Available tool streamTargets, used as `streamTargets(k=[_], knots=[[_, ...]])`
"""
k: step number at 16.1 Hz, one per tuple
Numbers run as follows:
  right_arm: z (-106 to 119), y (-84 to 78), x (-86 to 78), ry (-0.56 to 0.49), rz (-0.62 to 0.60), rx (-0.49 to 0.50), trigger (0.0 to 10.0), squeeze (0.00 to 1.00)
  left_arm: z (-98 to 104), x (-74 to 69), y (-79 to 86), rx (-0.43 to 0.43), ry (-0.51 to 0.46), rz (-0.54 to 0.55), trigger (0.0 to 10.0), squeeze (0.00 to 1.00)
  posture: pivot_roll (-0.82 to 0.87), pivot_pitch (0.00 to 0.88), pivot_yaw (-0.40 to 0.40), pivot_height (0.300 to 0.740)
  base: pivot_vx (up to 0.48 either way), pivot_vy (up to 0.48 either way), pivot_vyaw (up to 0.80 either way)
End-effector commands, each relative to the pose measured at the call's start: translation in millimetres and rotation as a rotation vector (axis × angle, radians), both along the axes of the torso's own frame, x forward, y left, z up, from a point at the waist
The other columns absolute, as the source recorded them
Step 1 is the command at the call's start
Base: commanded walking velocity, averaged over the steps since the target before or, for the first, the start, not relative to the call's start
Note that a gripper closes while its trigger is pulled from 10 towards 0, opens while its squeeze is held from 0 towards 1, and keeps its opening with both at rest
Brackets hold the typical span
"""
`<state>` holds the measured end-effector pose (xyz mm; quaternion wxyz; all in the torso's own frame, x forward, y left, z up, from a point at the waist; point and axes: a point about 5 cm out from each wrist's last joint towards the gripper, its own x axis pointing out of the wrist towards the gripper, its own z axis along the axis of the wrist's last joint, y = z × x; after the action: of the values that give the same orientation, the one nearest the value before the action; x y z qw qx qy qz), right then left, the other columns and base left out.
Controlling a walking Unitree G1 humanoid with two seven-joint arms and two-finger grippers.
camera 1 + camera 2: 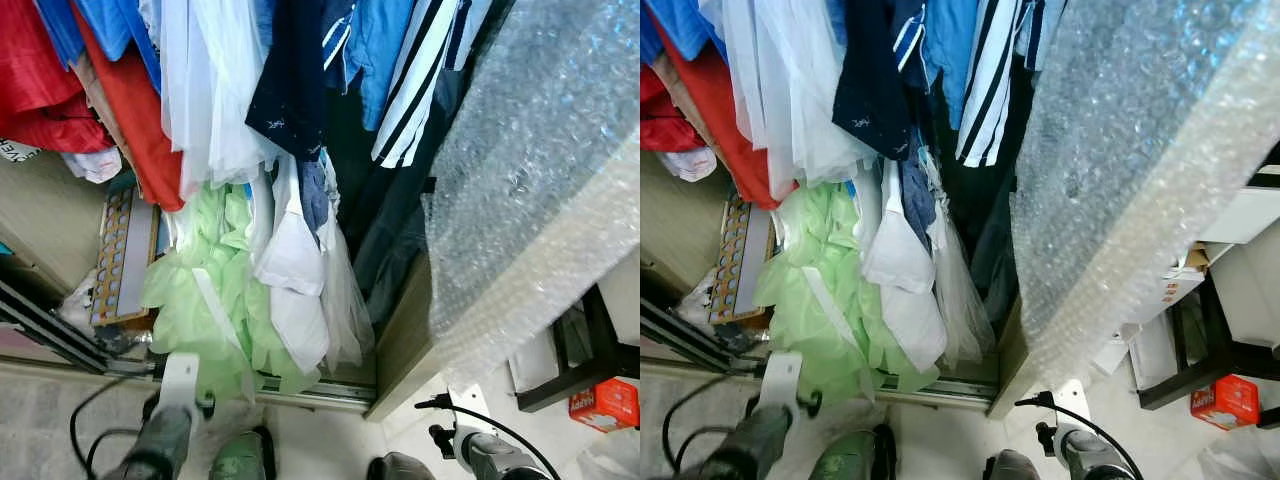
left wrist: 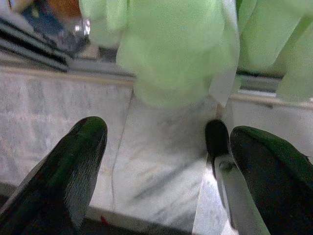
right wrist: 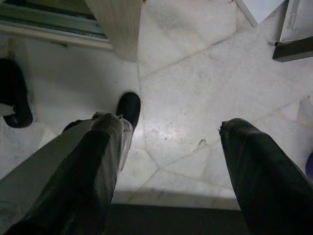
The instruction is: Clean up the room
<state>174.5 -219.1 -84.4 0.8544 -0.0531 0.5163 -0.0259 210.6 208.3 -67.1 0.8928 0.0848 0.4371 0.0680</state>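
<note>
I face an open wardrobe full of hanging clothes: a light green garment (image 1: 215,290) low down, a white one (image 1: 295,270) beside it, a navy top (image 1: 290,80), red clothes (image 1: 40,70) and a striped shirt (image 1: 420,80). Both arms hang low, the left arm (image 1: 160,440) in front of the green garment and the right arm (image 1: 490,455) by the wardrobe's side panel. The left gripper (image 2: 166,142) is open over the marble floor, with the green garment's hem (image 2: 171,49) just beyond its fingers. The right gripper (image 3: 171,127) is open over bare floor, holding nothing.
A large bubble-wrapped panel (image 1: 540,180) leans at the right against the wooden side panel (image 1: 405,350). A black stand (image 1: 590,350) and a red box (image 1: 603,403) sit at far right. A patterned board (image 1: 118,255) stands inside at left. The sliding-door track (image 1: 310,395) runs along the floor.
</note>
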Motion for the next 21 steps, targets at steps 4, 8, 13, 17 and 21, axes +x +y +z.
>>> streamTargets(k=[4,8,13,17,21], knots=[[1,-1.3,2.1,-0.021,-0.022,0.003,10.0,0.0,-1,-3.0,5.3,0.011,0.018,0.007,10.0,0.0,-0.03,0.088,-0.004,0.74,0.0,0.48,0.0],[1,-2.3,1.9,-0.017,-0.009,-0.008,10.0,0.0,-5,-18.5,23.4,0.025,0.043,0.019,10.0,0.0,-0.03,0.093,-0.004,0.74,0.0,0.48,0.0],[3,-2.4,3.9,-0.045,-0.003,-0.019,10.0,0.0,-6,-21.4,23.5,0.032,0.042,0.004,10.0,0.0,-0.04,0.092,-0.002,0.74,0.0,0.247,0.0],[7,-1.8,10.0,-0.127,0.001,-0.025,10.0,0.0,-4,-15.7,18.6,0.012,0.023,0.024,10.0,0.0,-0.03,0.091,-0.001,0.74,0.0,0.0,0.0],[8,-1.9,12.1,-0.151,0.015,-0.038,10.0,0.0,-1,-9.5,18.7,0.002,0.008,0.001,10.0,0.0,-0.03,0.087,-0.001,0.74,0.0,0.0,0.0]])
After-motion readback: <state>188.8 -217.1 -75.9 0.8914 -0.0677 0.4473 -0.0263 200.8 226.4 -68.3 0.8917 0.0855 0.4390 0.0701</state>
